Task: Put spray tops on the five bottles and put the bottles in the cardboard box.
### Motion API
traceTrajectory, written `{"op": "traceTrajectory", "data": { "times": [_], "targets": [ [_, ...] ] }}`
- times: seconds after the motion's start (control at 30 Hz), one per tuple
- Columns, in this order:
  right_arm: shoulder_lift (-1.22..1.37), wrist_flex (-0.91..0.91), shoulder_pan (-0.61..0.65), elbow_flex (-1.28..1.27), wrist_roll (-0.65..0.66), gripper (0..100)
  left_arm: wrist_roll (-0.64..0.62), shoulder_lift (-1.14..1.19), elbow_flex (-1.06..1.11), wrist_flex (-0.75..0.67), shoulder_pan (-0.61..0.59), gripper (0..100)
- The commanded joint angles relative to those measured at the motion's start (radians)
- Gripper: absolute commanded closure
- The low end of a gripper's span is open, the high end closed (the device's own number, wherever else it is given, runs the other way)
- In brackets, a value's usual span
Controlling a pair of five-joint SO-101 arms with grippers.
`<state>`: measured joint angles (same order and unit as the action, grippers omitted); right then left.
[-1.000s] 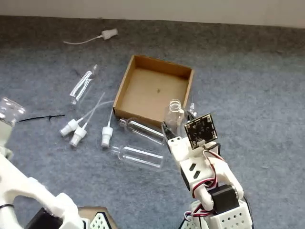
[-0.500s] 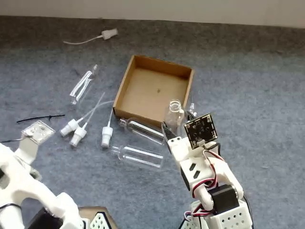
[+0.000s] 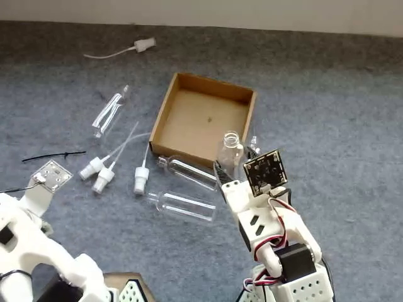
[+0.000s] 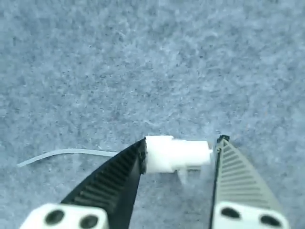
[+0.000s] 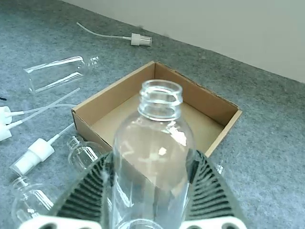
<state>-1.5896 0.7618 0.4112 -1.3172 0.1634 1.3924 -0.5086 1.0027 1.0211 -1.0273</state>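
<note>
Bottle (image 3: 230, 151), upright, mouth up, grasped by right pincer (image 5: 152, 160) below cardboard box (image 3: 162, 119) at frame centre; spray top (image 4: 174, 153) lying crosswise between left pincer's open fingers.

Five bottles (image 3: 182, 206), five spray tops (image 3: 141, 179) (none gripped), one cardboard box (image 3: 201, 119), one black strand (image 3: 53, 156).

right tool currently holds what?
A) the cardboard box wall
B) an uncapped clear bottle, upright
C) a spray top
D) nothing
B: the right tool is clamped on an upright clear bottle whose neck is open, while the spray top lies between the left tool's open fingers.
</note>
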Motion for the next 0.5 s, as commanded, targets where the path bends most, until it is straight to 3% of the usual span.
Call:
{"op": "traceTrajectory", "data": {
  "times": [0.0,0.17,0.23,0.37,0.47],
  "targets": [
    [-0.010,-0.021,-0.010,0.015,-0.002,99.5,0.598,-0.013,-0.031,-0.015,0.076,78],
    [-0.010,-0.021,-0.010,0.015,-0.002,99.5,0.226,-0.013,-0.042,-0.118,0.171,78],
    [-0.010,-0.021,-0.010,0.015,-0.002,99.5,0.133,-0.013,-0.056,-0.163,0.180,78],
    [-0.010,-0.021,-0.010,0.015,-0.002,99.5,0.143,-0.013,-0.151,-0.097,0.157,78],
    [-0.010,-0.021,-0.010,0.015,-0.002,99.5,0.270,-0.013,-0.248,0.060,0.119,78]
  ]
}}
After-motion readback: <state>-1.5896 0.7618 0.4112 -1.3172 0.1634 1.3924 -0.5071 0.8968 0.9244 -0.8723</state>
